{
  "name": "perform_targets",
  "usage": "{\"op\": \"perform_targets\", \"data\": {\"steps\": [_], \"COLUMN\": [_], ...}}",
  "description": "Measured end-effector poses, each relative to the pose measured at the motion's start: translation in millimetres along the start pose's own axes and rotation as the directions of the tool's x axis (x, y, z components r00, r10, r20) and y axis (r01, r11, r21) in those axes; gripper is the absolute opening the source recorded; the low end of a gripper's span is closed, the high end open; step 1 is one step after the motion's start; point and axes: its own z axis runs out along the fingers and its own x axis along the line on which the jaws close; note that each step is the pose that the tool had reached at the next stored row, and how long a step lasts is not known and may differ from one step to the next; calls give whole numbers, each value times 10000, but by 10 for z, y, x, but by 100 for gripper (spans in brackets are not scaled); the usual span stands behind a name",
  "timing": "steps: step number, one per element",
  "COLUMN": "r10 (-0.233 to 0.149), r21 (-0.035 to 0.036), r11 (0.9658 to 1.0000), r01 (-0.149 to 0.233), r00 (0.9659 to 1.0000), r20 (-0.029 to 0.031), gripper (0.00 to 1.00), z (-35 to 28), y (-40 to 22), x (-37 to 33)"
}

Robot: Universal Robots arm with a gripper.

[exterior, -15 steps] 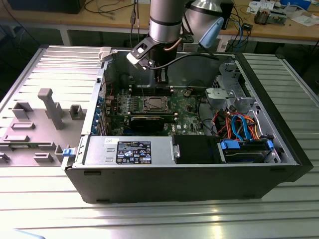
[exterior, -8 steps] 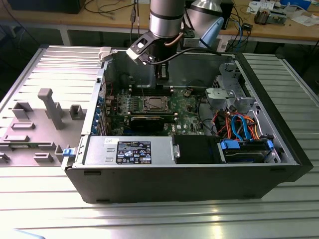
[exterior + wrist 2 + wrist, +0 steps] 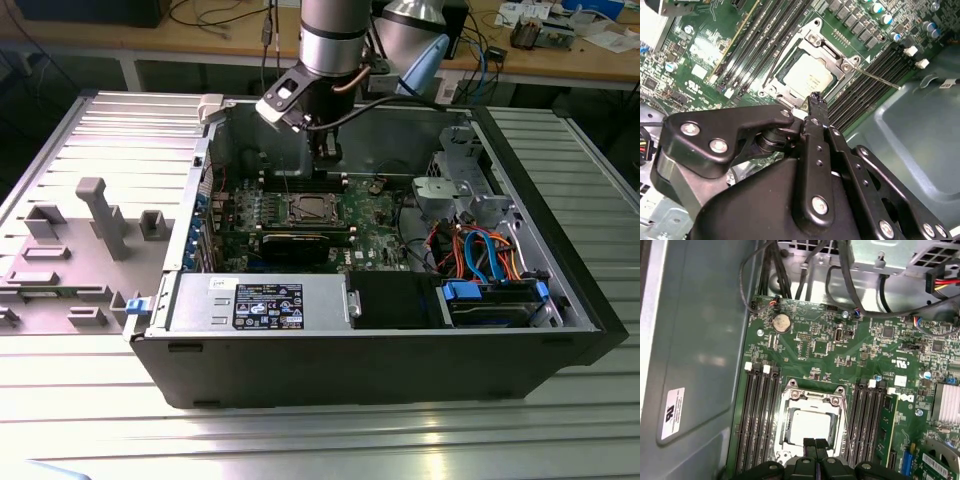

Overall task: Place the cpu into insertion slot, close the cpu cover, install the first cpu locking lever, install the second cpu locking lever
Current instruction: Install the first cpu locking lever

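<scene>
In both wrist views the cpu [image 3: 811, 426] [image 3: 806, 78] lies flat in the insertion slot [image 3: 769, 90] on the green motherboard. The silver cpu cover [image 3: 812, 401] [image 3: 829, 54] is down around it, and the chip's grey top shows through the window. A thin metal locking lever [image 3: 875, 78] sticks out from the socket corner over the black memory slots. My gripper [image 3: 815, 444] [image 3: 816, 100] [image 3: 328, 156] is shut with nothing between its fingers. It hangs well above the socket, clear of the cpu.
The open computer case [image 3: 560, 300] stands on a ribbed metal table. Black memory slots [image 3: 757, 420] flank the socket on both sides. A drive cage with orange and blue cables [image 3: 480, 250] fills the exterior view's right end. A grey fixture block [image 3: 100, 215] stands outside at that view's left.
</scene>
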Motion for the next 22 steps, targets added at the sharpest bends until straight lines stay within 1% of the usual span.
{"op": "perform_targets", "data": {"steps": [2,6,7,9,11,12,13,14,15,16,17,18,19,20,22], "r10": [-333,-661,-793,-943,-1200,-1261,-1603,-1786,-1903,-2156,-2443,-2755,-2964,-3036,-3086], "r21": [4,4,8,10,14,15,20,22,24,26,31,34,38,38,38], "r11": [9994,9978,9968,9955,9928,9920,9871,9839,9817,9765,9697,9613,9551,9528,9512], "r01": [333,661,793,943,1200,1261,1603,1785,1903,2156,2443,2755,2964,3035,3086], "r00": [9994,9978,9968,9955,9928,9920,9871,9839,9817,9765,9697,9613,9551,9528,9512], "r20": [5,5,10,12,15,16,21,23,24,26,30,33,35,35,36], "gripper": [11,11,11,11,11,11,11,11,11,11,11,11,11,11,11], "z": [0,2,0,0,0,1,0,0,0,1,0,1,0,1,2], "y": [0,-4,-5,-7,-28,-38,-42,-43,-43,-43,-43,-43,-46,-55,-90], "x": [0,-2,-3,-6,-4,-3,-3,-3,-2,-2,-2,-2,-1,-1,-2]}}
